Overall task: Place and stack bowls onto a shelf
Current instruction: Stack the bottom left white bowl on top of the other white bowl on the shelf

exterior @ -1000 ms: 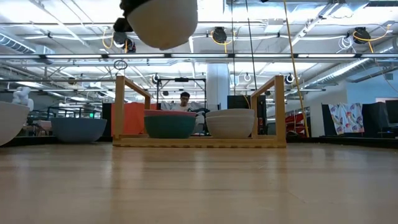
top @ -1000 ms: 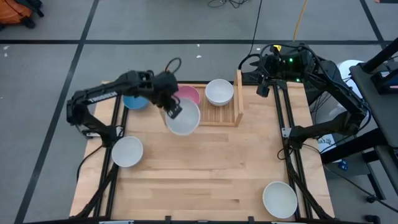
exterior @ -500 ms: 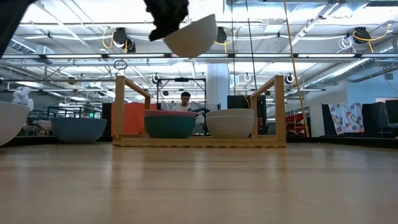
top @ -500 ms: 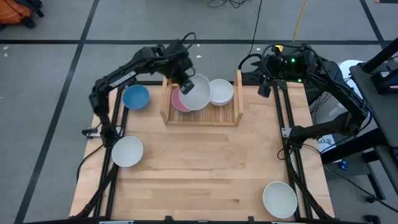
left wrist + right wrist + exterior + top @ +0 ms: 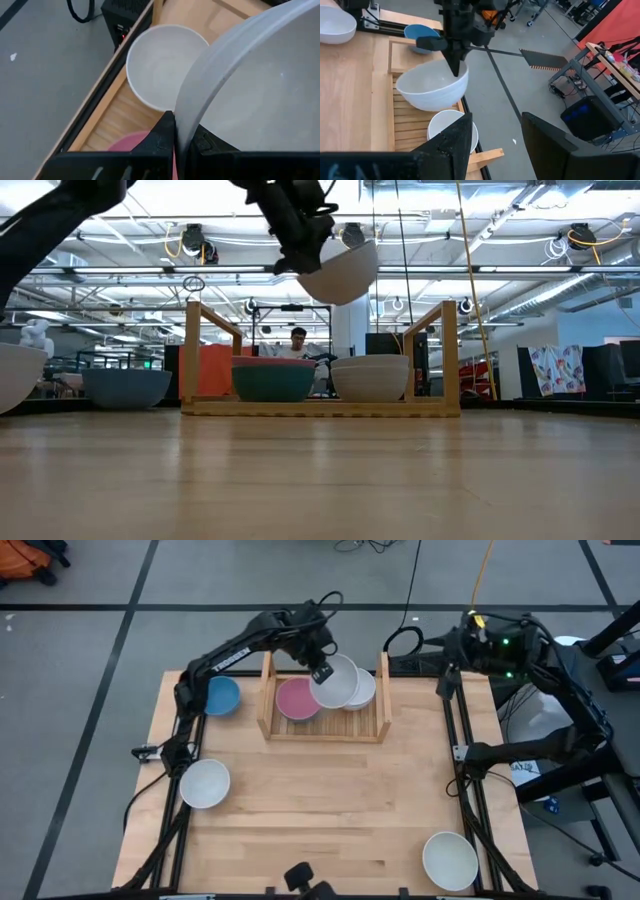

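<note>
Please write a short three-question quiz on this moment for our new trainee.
1. True or false: the left gripper holds a white bowl by its rim, above the shelf.
2. The held bowl hangs over: A) the pink bowl B) the white bowl on the shelf C) the blue bowl.
3. How many white bowls sit off the shelf, on the table?

Key: 1 true; 2 B; 3 two.

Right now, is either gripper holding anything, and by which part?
The left gripper pinches a white bowl by its rim, above the shelf. The right gripper holds nothing.
</note>
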Available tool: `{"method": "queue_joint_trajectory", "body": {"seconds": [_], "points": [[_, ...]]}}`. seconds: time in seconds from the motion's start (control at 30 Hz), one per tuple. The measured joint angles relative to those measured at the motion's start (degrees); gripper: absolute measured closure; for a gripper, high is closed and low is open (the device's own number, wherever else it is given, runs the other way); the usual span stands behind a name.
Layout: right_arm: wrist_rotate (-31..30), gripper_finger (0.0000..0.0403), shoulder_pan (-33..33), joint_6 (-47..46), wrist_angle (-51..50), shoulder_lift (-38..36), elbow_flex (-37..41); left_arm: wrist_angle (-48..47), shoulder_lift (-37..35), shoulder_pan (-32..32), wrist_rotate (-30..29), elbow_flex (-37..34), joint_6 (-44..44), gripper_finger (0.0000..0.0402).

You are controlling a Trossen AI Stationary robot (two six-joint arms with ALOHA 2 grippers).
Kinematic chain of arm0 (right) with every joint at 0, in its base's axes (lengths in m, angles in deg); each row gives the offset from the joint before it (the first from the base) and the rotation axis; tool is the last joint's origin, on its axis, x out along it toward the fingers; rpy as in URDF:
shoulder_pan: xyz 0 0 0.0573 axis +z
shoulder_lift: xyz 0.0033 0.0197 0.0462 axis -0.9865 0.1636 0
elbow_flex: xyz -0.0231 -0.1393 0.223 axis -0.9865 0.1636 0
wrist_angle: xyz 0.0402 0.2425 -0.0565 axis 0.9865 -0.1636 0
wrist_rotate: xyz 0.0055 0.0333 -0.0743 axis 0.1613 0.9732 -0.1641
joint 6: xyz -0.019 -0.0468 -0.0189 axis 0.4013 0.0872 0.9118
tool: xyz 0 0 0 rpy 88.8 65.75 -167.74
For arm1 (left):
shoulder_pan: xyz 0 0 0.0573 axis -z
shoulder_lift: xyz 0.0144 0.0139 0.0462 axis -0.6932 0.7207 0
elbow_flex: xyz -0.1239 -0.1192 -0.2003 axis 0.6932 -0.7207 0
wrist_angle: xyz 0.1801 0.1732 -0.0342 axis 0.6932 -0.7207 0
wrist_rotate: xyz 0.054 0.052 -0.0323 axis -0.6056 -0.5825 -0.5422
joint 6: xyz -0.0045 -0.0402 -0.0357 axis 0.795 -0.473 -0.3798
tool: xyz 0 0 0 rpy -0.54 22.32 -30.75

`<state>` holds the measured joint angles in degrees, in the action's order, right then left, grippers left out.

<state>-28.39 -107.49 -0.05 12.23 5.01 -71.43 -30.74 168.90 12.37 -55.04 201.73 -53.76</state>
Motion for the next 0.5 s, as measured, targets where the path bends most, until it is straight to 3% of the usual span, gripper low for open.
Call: {"method": "queue_joint_trajectory", "body": {"seconds": [0.23, 0.5], "points": [[0.0, 0.0238, 0.0, 0.0, -1.4, -1.3, 0.0, 5.6, 0.7, -1.4, -0.1, 0.0, -0.6, 0.0397], [0.0, 0.0238, 0.0, 0.0, -2.7, -1.4, 0.0, 2.9, 0.8, -3.8, -1.1, 0.0, -3.3, 0.0397]]}}
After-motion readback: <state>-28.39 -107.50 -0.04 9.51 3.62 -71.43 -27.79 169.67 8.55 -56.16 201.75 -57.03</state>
